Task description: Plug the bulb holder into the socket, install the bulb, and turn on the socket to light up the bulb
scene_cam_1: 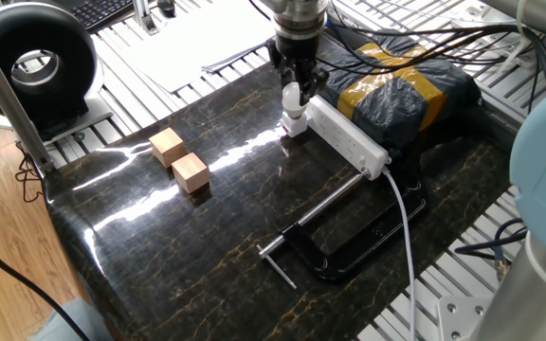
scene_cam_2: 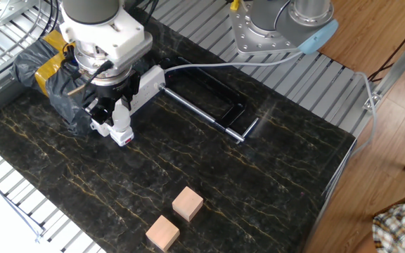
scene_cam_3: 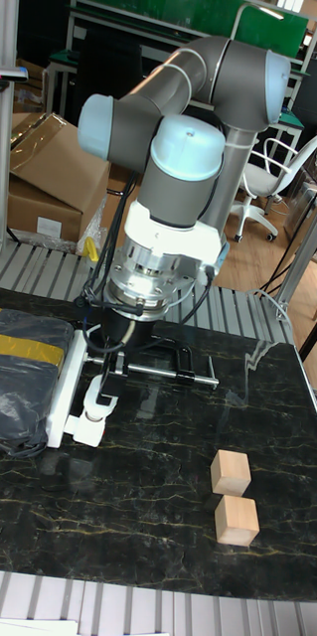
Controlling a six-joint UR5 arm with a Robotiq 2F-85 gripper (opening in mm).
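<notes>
gripper [scene_cam_2: 120,109] – clamped on bulb [scene_cam_2: 121,116] | bulb upright in holder [scene_cam_2: 124,133] | holder at end of socket [scene_cam_1: 347,137] – two cubes [scene_cam_1: 180,160] close together

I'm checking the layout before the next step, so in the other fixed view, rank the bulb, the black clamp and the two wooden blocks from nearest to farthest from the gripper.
1. The bulb, right at the gripper, above the socket's end.
2. The black clamp, to the right, past the socket.
3. The wooden blocks and, at the bottom near the table's front edge; the upper one is slightly closer.
</notes>
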